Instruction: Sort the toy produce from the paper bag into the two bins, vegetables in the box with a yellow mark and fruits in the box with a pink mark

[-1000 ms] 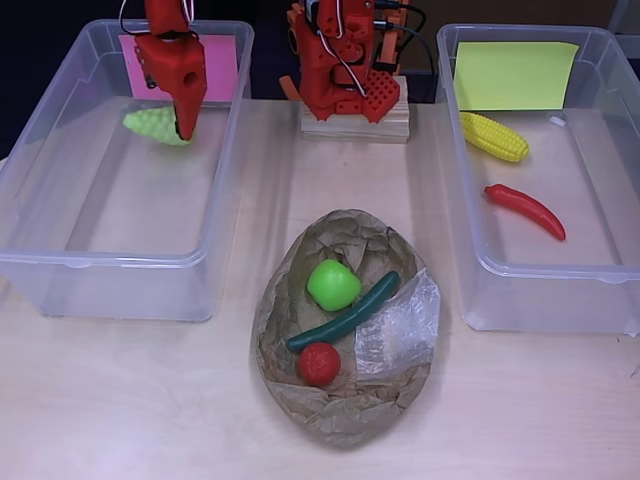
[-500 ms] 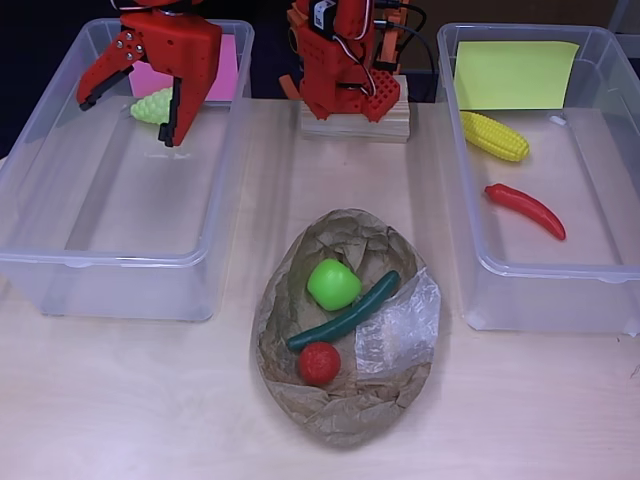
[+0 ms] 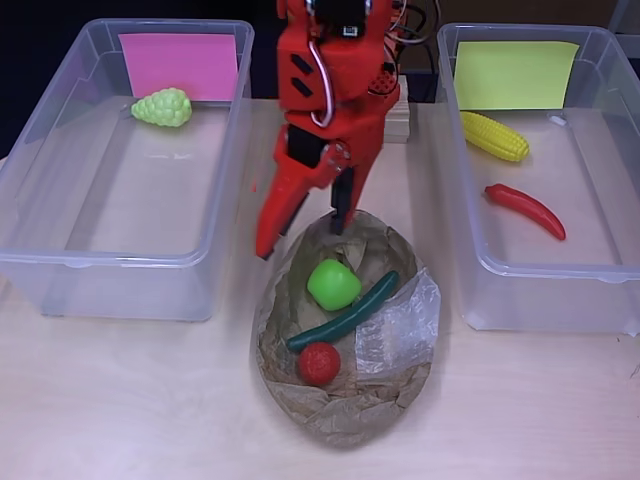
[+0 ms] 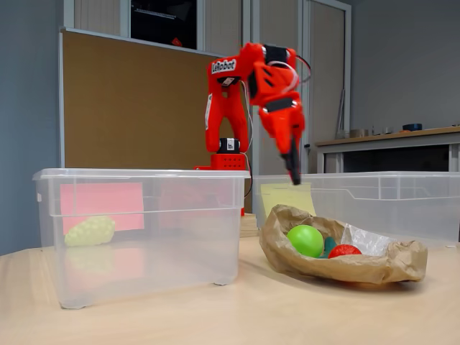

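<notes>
The crumpled brown paper bag (image 3: 340, 410) lies open at the table's middle, also seen low in the fixed view as the bag (image 4: 359, 269). Inside it are a green apple (image 3: 333, 284), a dark green cucumber (image 3: 345, 312) and a small red fruit (image 3: 319, 363). My red gripper (image 3: 302, 235) hangs open and empty above the bag's far rim, just beyond the apple; in the fixed view the gripper (image 4: 295, 171) points down, well above the bag. The left bin (image 3: 100, 262) carries the pink mark (image 3: 180, 65) and holds pale green grapes (image 3: 162, 107). The right bin (image 3: 550, 275) has the yellow mark (image 3: 515, 75), a corn cob (image 3: 493, 136) and a red chili (image 3: 525, 210).
The arm's base stands on a wooden block (image 3: 390, 125) at the back, between the two bins. A clear plastic sheet (image 3: 400, 325) lies in the bag's right side. Bare tabletop runs along the front edge.
The gripper let go of the grapes in the pink-marked bin, rose, and swung right to hang over the paper bag. The grapes now rest by the pink mark.
</notes>
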`<state>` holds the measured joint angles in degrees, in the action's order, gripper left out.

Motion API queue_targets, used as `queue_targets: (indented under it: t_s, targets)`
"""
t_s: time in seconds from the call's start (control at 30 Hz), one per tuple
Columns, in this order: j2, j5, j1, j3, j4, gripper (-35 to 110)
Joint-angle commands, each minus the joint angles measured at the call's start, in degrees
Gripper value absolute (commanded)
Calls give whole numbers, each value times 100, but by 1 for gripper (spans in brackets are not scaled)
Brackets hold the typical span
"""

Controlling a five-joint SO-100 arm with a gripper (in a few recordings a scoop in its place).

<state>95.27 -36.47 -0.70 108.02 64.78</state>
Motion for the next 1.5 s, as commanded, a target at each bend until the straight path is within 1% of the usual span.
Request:
queue_targets:
  t_s: [0.0, 0.13, 0.47, 0.87, 1.0, 1.1, 1.27, 1.47]
  targets:
    - [-334, -448, -343, 79, -141, 48]
    - [-729, -773, -475, 79, -220, 43]
    - [-1362, -1178, -571, 272, -659, 41]
    - [-2206, -1257, -729, -202, -773, 35]
    - [-2224, -1187, -642, -527, -431, 20]
    - [-2188, -1160, -589, -940, 26, 21]
    - [-2004, -1125, -545, -1916, 1072, 21]
    - [-1020, -835, -343, -3103, 1916, 21]
